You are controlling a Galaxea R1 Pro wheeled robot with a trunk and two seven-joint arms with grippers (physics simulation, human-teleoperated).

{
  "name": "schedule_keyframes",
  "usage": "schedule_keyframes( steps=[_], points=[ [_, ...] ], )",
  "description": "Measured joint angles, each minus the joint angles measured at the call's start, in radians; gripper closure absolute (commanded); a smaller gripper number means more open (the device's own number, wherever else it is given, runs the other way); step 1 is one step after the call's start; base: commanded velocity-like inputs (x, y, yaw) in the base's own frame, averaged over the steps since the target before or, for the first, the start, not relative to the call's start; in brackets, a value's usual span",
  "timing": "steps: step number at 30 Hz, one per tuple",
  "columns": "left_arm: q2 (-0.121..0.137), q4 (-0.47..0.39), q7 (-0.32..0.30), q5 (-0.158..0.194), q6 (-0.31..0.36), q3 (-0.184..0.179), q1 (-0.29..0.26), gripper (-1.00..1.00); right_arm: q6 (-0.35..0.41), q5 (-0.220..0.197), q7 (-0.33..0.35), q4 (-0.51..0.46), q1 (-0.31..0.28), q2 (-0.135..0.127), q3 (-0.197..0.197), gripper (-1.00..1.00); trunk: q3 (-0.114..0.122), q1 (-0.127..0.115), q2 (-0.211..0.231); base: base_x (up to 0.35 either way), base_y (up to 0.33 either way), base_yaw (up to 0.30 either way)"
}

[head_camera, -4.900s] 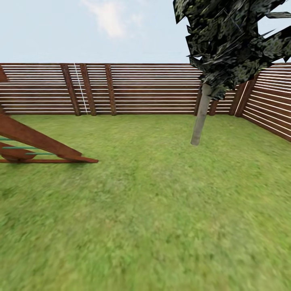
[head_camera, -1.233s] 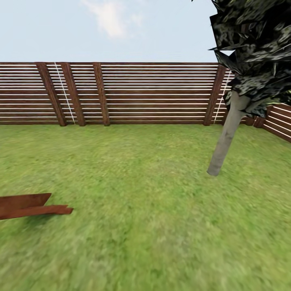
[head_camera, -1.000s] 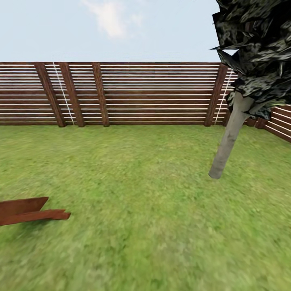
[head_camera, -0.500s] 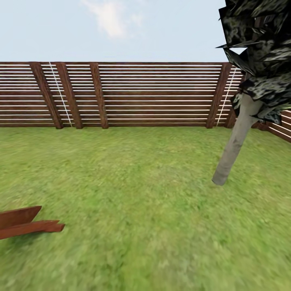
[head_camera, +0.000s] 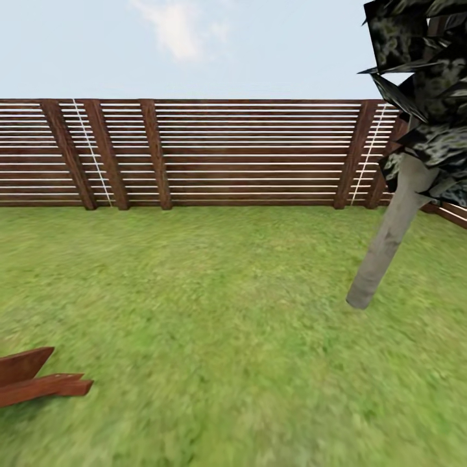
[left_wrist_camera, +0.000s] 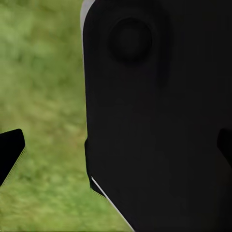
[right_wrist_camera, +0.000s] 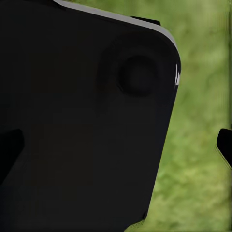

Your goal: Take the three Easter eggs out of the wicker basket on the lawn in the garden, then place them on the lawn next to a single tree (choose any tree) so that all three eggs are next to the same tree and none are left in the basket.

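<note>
A tree (head_camera: 389, 246) with a thin grey trunk and dark angular leaves stands on the lawn (head_camera: 220, 324) at the right of the head view, leaning slightly. The Easter eggs and the wicker basket are out of view. In the left wrist view my left gripper (left_wrist_camera: 116, 150) is open, its dark fingertips (left_wrist_camera: 9, 154) at the picture's edges, with grass and a black part of the robot beyond. My right gripper (right_wrist_camera: 116, 145) is open too, one fingertip (right_wrist_camera: 224, 145) over the grass, nothing held.
A brown slatted fence (head_camera: 214, 155) closes the far side of the garden and turns a corner behind the tree. The brown wooden foot of a play frame (head_camera: 35, 383) lies on the grass at the near left. Open grass stretches between it and the tree.
The whole head view has shifted: the camera has advanced, so the tree has grown and slid right and down, and the wooden foot has slid down and left. Nothing else moved.
</note>
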Motion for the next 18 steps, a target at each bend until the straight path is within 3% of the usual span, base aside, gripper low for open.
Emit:
schedule_keyframes(
  steps=[18],
  points=[
    [0.000,0.000,0.000,0.000,0.000,0.000,0.000,-1.00,0.000,0.000,0.000,0.000,0.000,0.000,0.000,-1.00,0.000,0.000,0.000,0.322,0.000,0.000]
  ],
)
